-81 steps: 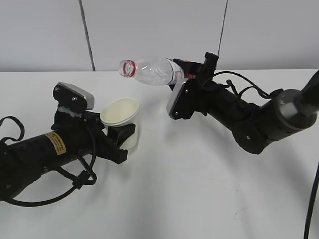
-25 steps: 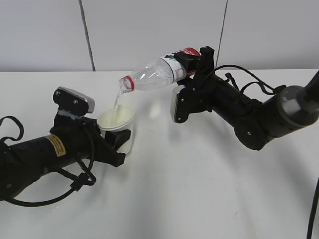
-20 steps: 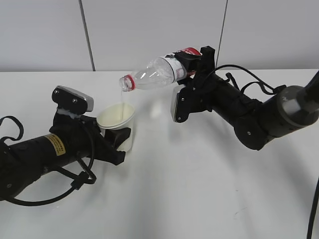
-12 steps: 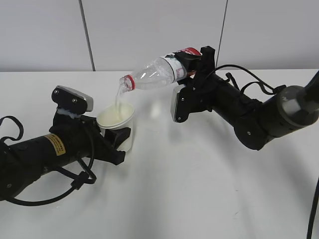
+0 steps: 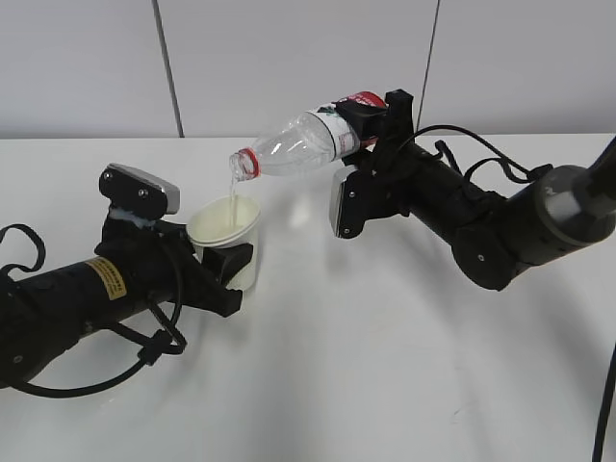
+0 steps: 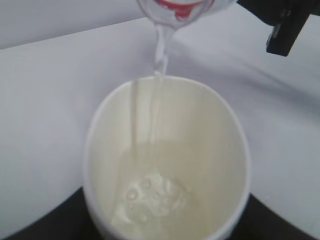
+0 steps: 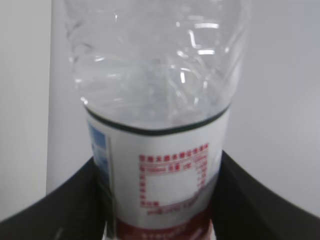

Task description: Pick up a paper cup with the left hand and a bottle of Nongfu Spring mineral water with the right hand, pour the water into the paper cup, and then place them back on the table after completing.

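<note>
My left gripper, on the yellow-labelled arm, is shut on a white paper cup and holds it upright over the white table. In the left wrist view the cup fills the frame, with bubbling water in its bottom. My right gripper is shut on the clear mineral water bottle, tilted mouth-down to the left. Its red-ringed neck hangs just above the cup. A thin stream falls into the cup. The right wrist view shows the bottle's white and red label between the black fingers.
A pale wall with two vertical seams stands behind the table. Black cables loop along the right arm, and another cable hangs at the right edge.
The bottle went from near level to tilted mouth-down over the cup. The cup moved slightly left and upright. Water has kept streaming into it; the arms have barely moved in the last second.
</note>
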`<state>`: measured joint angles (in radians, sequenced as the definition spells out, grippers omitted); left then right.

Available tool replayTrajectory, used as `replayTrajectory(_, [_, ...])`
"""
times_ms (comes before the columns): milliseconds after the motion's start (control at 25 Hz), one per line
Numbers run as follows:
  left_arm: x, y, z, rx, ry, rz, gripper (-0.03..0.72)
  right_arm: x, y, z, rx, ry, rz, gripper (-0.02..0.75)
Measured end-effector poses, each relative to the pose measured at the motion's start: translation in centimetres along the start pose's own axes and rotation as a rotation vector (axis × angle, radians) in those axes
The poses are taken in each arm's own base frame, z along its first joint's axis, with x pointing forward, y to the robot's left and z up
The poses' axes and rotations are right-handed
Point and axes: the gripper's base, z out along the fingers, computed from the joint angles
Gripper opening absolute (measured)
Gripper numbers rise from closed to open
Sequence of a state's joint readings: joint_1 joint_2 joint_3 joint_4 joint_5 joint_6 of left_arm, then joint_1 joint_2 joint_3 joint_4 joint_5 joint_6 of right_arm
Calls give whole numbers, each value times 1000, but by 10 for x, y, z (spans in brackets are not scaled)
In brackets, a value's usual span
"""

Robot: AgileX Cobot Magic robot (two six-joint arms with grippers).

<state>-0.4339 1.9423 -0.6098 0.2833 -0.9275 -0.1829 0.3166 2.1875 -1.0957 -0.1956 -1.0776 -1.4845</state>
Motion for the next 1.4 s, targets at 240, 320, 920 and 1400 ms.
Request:
replayTrajectory(240, [0, 0, 0, 1, -5, 0, 364, 0, 0, 0, 0, -4, -12, 405])
replayTrajectory(320, [0, 0, 0, 1, -5, 0, 364, -1, 0, 0, -1, -7, -20, 405])
replayTrajectory(920, [-1, 0, 0, -2, -10, -3, 364, -1, 0, 0, 0, -14, -25, 405])
replayTrajectory(1400, [-10, 6, -1, -70, -114, 26, 364, -3, 7, -8, -32, -9, 517, 404])
